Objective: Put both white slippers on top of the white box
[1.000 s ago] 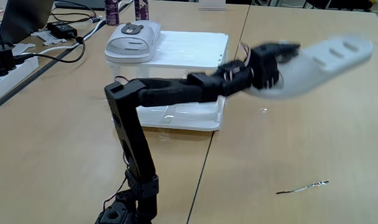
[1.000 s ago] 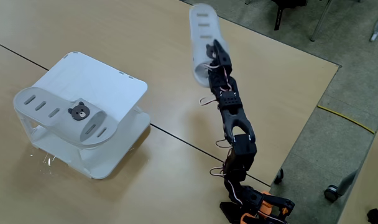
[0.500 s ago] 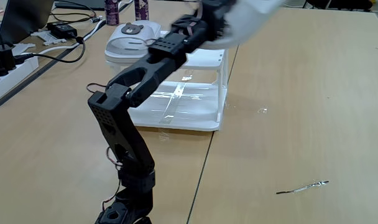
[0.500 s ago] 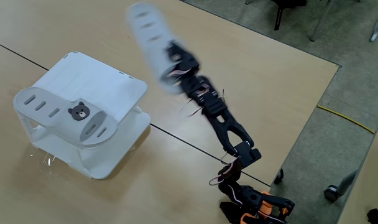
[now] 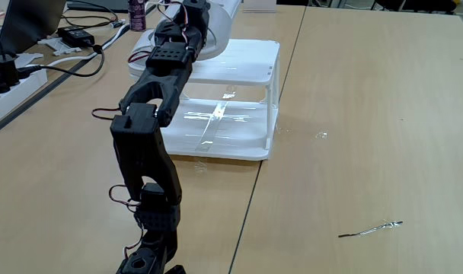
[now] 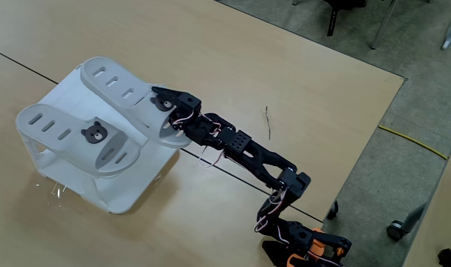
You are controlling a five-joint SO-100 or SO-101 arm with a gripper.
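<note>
Pale wooden tables (image 5: 368,114) pushed edge to edge carry the whole scene, with a grey carpeted floor (image 6: 403,44) beyond them in a fixed view. On the tabletop stands the white box (image 6: 77,182), square, with a flat smooth white top and open sides, with a lower shelf that catches bright reflections in a fixed view (image 5: 239,91).

One white slipper (image 6: 70,135) lies on the box top along its near-left edge in a fixed view: a pale grey-white rubber slide with three oval slots along the footbed and a small dark bear-face badge on its strap. In a fixed view its rounded strap end (image 5: 144,55) peeks out behind the arm at the box's far left corner.

The second slipper (image 6: 114,85) is just beside the first, over the box top, its slotted footbed showing four ovals; it hangs above the surface. The black arm (image 5: 144,152) reaches from its base at the table edge across to the box, and the gripper (image 6: 165,117) pinches this slipper at its strap end, jaws closed on the rubber.

Cables, a power strip (image 5: 11,84) and dark bottles (image 5: 138,14) lie at the far left of the table in a fixed view. A thin twig-like scrap (image 5: 368,228) lies near the right front.
</note>
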